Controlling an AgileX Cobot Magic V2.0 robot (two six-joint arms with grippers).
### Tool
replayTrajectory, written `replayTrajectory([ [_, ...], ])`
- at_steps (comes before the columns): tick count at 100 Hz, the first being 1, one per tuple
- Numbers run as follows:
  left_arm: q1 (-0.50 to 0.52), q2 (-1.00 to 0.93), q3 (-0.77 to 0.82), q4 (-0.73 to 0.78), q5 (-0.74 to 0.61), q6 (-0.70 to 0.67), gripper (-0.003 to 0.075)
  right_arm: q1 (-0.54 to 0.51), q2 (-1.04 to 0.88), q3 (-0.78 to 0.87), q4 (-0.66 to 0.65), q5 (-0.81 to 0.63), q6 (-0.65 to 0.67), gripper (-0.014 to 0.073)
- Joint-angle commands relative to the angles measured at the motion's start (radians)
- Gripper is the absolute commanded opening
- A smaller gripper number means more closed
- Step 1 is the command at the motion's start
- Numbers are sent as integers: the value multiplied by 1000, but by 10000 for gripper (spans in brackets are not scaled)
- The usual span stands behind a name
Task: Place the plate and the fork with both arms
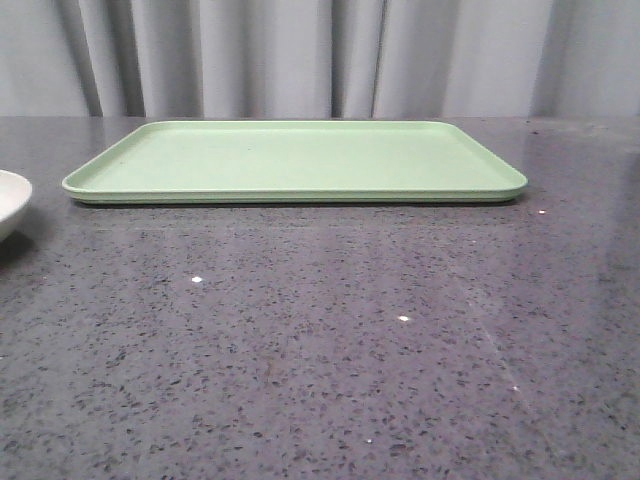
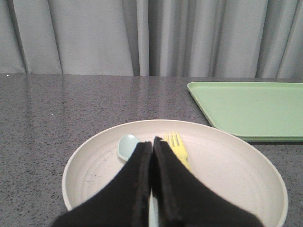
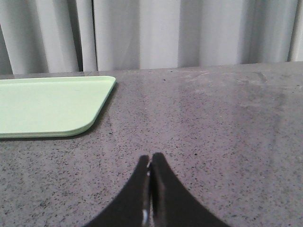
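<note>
One light-green tray point(image 1: 300, 160) sits flat at the far side of the speckled grey table point(image 1: 320, 340), bare on top. Plate point(image 2: 227, 175): off-white, round, shallow, low raised rim, on the table left of the tray, only its edge in front view. Fork point(image 2: 177, 147): small, yellow, short tines, lying in the plate beside a pale blue spoon point(image 2: 127, 145). Left gripper point(image 2: 152, 144) over the plate, fingers pressed together, holding nothing. Right gripper point(image 3: 150, 161) over bare table, fingers likewise closed and empty.

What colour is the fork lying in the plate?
Yellow. The fork shows best in the left wrist view, lying in the plate.
</note>
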Motion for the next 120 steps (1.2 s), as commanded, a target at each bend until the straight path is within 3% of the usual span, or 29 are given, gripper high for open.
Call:
replayTrajectory([
  [1,3,-32,13,0,-85,-4,-20,-8,-25,-6,0,-74,-8,-67],
  [83,3,-32,13,0,-85,-4,-20,-8,-25,-6,0,-83,-8,-67],
  [101,3,-29,-26,0,-85,-4,-21,-8,-25,-16,0,-148,-8,-67],
  [120,3,8,-161,-10,12,-4,-21,-8,-22,-122,0,9,-8,-65],
])
